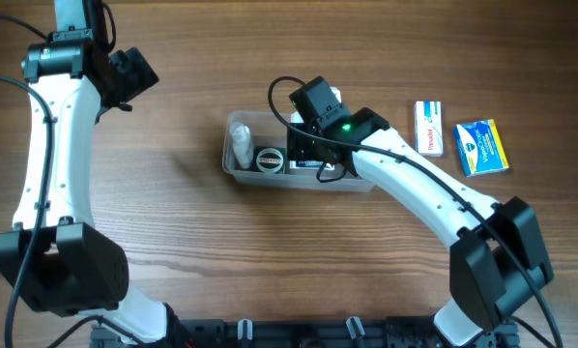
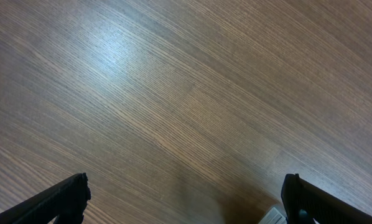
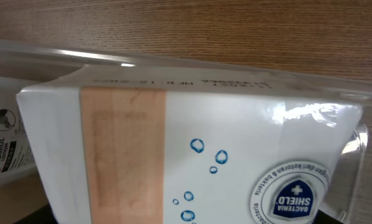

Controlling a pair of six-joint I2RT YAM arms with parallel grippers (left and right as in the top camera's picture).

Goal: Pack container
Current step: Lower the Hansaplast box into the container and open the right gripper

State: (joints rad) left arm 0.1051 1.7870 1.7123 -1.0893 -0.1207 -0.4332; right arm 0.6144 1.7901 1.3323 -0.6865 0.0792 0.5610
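Note:
The clear plastic container (image 1: 229, 159) stands at the table's middle. It holds a white bottle (image 1: 242, 145) at its left end and a dark green box with a round white label (image 1: 270, 159). My right gripper (image 1: 314, 145) reaches down into the container's middle. In the right wrist view a white plaster box (image 3: 223, 155) with a tan strip and a blue shield badge fills the frame, between my fingers and inside the container wall (image 3: 236, 65). The bottle (image 3: 4, 152) lies beside it. My left gripper (image 1: 134, 72) is open and empty at the far left, over bare wood (image 2: 186, 199).
A white and red box (image 1: 429, 127) and a blue and yellow box (image 1: 482, 147) lie on the table right of the container. A pale corner of something (image 2: 272, 216) shows at the left wrist view's lower edge.

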